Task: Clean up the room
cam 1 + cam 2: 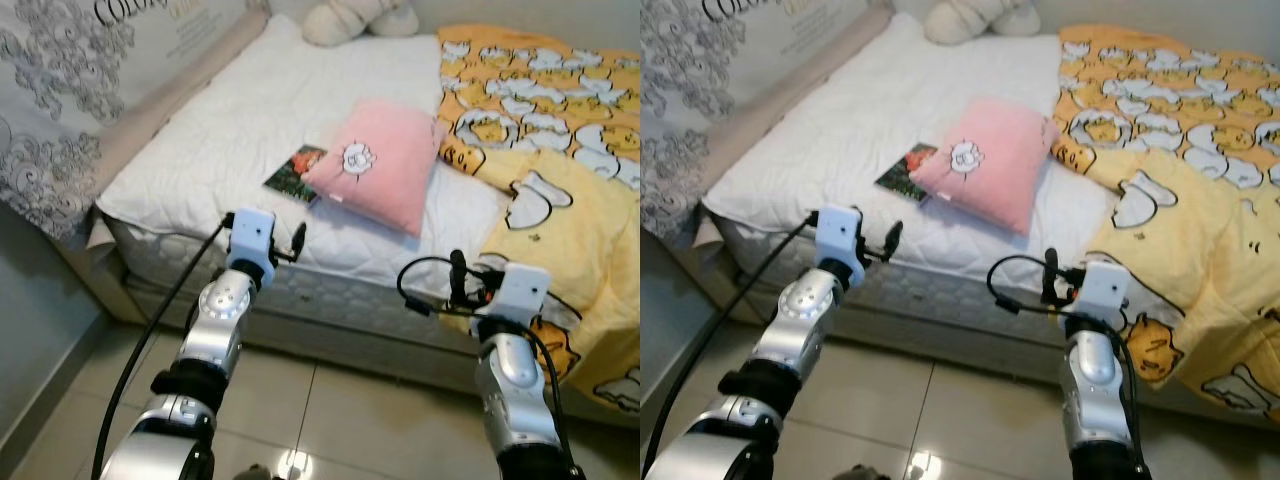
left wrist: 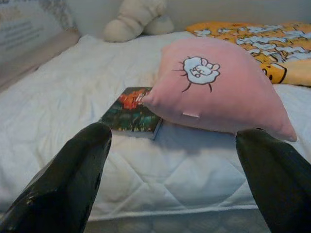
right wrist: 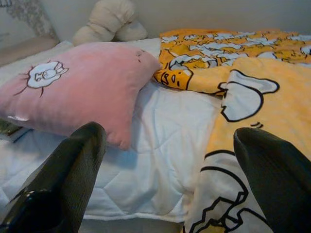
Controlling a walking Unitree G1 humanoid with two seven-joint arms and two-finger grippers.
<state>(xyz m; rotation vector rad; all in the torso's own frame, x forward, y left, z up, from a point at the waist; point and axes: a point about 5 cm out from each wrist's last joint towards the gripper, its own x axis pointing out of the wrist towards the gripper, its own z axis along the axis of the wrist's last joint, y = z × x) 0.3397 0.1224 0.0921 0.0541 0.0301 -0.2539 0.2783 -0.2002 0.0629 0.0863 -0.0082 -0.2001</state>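
Note:
A pink pillow (image 1: 385, 165) with a small white cartoon patch lies in the middle of the white mattress (image 1: 230, 120). One corner of it rests on a book (image 1: 296, 172) with a dark red and green cover. A yellow cartoon-print blanket (image 1: 560, 150) is rumpled over the bed's right side and hangs over the front edge. My left gripper (image 2: 174, 132) is open at the bed's front edge, pointing at the book and pillow. My right gripper (image 3: 167, 131) is open too, level with the mattress edge, between the pillow (image 3: 73, 87) and the blanket (image 3: 252, 97).
A cream plush toy (image 1: 355, 20) sits at the head of the bed. A patterned grey-and-white panel (image 1: 50, 120) and a beige bed frame run along the left side. Glossy floor tiles (image 1: 330, 420) lie between me and the bed.

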